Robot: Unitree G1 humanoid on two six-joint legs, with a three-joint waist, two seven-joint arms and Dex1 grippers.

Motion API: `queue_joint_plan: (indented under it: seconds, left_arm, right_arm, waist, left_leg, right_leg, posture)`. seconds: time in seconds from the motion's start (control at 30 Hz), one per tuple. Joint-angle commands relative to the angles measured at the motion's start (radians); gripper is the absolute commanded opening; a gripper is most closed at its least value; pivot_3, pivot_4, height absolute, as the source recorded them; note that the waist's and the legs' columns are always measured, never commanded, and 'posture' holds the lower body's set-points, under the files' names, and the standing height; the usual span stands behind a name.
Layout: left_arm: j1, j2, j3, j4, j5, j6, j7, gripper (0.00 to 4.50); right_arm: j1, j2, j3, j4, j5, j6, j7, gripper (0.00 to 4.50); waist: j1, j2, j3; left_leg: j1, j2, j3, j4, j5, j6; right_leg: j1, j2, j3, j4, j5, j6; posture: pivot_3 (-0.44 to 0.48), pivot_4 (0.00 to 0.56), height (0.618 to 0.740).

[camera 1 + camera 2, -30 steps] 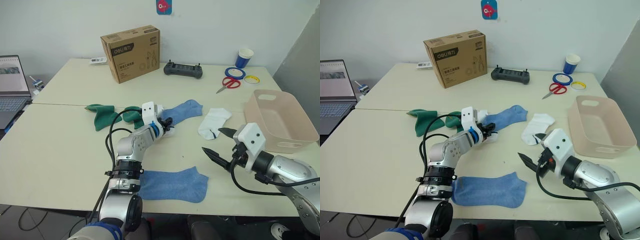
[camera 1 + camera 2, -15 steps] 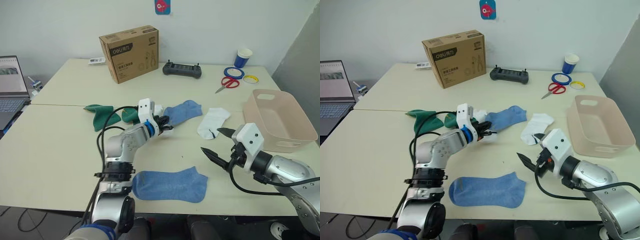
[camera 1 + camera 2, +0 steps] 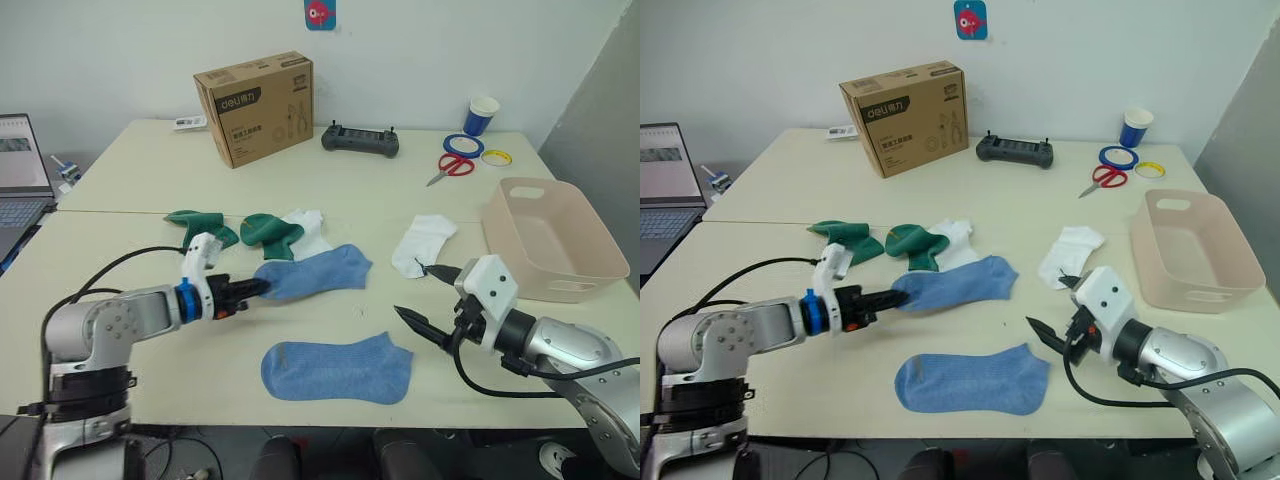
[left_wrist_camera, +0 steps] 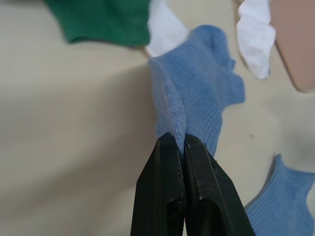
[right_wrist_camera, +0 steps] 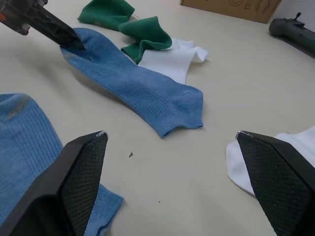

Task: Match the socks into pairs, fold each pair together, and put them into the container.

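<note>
The left gripper [image 3: 262,287], jaws clamped on one blue sock [image 3: 315,271], is holding it just behind its mate [image 3: 338,370] (right gripper [image 3: 418,298] jaws apart, idle).

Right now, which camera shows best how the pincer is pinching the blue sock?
The left wrist view: the left pincer is shut on the blue sock's bunched edge, seen close up. The eye views show the whole sock from afar; the right wrist view shows it side-on.
</note>
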Motion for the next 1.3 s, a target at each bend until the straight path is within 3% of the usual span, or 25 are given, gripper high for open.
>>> queue_joint_plan:
  seconds: [0.03,0.13,0.43,0.53,0.67,0.93,1.03,1.3]
  left_arm:
    - [0.018,0.012,-0.045,0.003,0.042,-0.090,-0.039,0.02]
    - [0.032,0.011,-0.068,0.029,0.077,-0.143,-0.049,0.02]
    - [0.082,0.009,-0.062,0.064,0.152,-0.323,-0.072,0.02]
    - [0.113,0.041,-0.081,0.053,0.185,-0.394,-0.122,0.61]
    - [0.135,0.089,-0.085,0.068,0.260,-0.516,-0.146,1.86]
    - [0.189,0.267,-0.201,0.080,0.447,-1.043,-0.500,4.45]
    - [0.137,0.279,-0.299,0.168,0.593,-1.358,-0.565,4.49]
    - [-0.034,0.159,-0.395,0.472,0.760,-1.665,-0.477,4.49]
  right_arm:
    - [-0.046,-0.003,0.084,0.024,-0.060,-0.041,0.004,4.50]
    - [-0.076,-0.001,0.147,0.071,-0.116,-0.070,0.002,4.50]
    - [-0.061,0.012,0.175,0.085,-0.149,-0.087,0.013,4.50]
    - [-0.056,0.016,0.180,0.083,-0.154,-0.088,0.012,4.50]
    - [-0.056,0.030,0.185,0.080,-0.160,-0.082,0.004,4.50]
    - [-0.048,0.046,0.189,0.083,-0.175,-0.085,0.011,4.50]
    - [-0.063,0.054,0.197,0.098,-0.181,-0.091,0.016,4.50]
    - [-0.073,0.060,0.208,0.108,-0.200,-0.097,0.020,4.50]
  waist:
    - [0.003,0.000,0.000]
    - [0.003,0.000,0.000]
    - [0.010,0.000,0.000]
    - [0.006,0.000,0.000]
    - [0.006,0.000,0.000]
    - [0.012,0.001,0.000]
    - [0.020,0.001,0.001]
    - [0.020,0.001,0.000]
  left_leg:
    - [0.000,0.000,0.000,0.000,0.000,0.000]
    - [0.000,0.000,0.001,0.000,0.000,0.000]
    - [-0.001,0.000,0.000,-0.001,0.000,0.000]
    - [0.000,0.001,0.001,-0.001,0.000,0.000]
    - [0.000,0.001,0.000,-0.001,0.000,0.000]
    - [0.000,0.001,0.002,-0.001,0.000,0.000]
    - [0.000,0.001,0.002,-0.001,0.000,0.000]
    - [-0.001,0.001,0.002,-0.001,0.000,0.000]
  right_leg:
    - [0.000,0.000,0.000,0.000,0.000,0.000]
    - [0.000,0.000,0.000,0.000,0.000,0.000]
    - [-0.001,0.000,0.000,0.000,0.000,-0.001]
    - [-0.001,0.000,0.000,0.000,0.000,-0.001]
    - [-0.001,0.000,0.000,0.000,0.000,-0.001]
    - [-0.002,-0.001,0.000,-0.001,-0.001,-0.004]
    - [-0.001,-0.001,0.000,-0.001,-0.004,-0.009]
    - [-0.001,0.000,0.000,0.000,-0.001,-0.003]
  posture:
    - [0.000,0.150,0.723]
    - [0.000,0.150,0.723]
    - [0.000,0.150,0.723]
    - [0.000,0.150,0.723]
    - [0.000,0.150,0.723]
    - [0.000,0.150,0.723]
    - [0.000,0.150,0.723]
    - [0.000,0.150,0.723]
